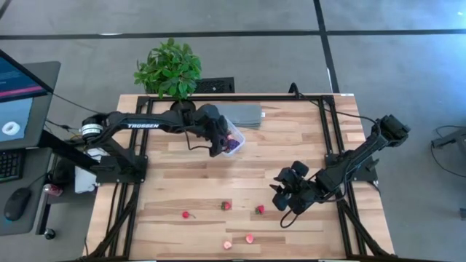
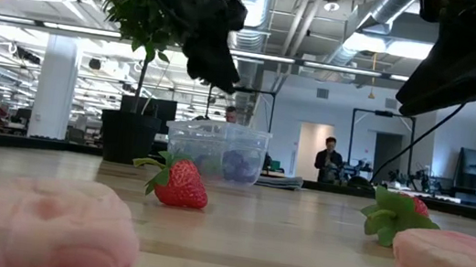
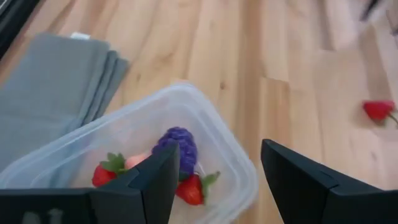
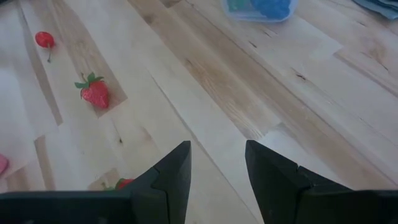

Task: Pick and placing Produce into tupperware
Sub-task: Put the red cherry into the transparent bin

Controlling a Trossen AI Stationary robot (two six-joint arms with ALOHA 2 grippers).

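You're partway thru. Tupperware (image 1: pixel 232 137) sits far-centre by the grey slab (image 1: pixel 242 114), w/ a purple piece (image 3: pixel 178 145) and a few strawberries (image 3: pixel 191 188) inside. Left gripper (image 1: pixel 216 142) hovers over it, fingers apart, empty. Right gripper (image 1: pixel 283 195) waits near-right, part open, nothing held. Abt five pieces (image 1: pixel 226 206) left on the near table.

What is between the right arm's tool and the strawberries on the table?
Nothing visible. The right tool hangs open over bare wood, and the nearest strawberry lies just beside it on the table, with no other thing between them.
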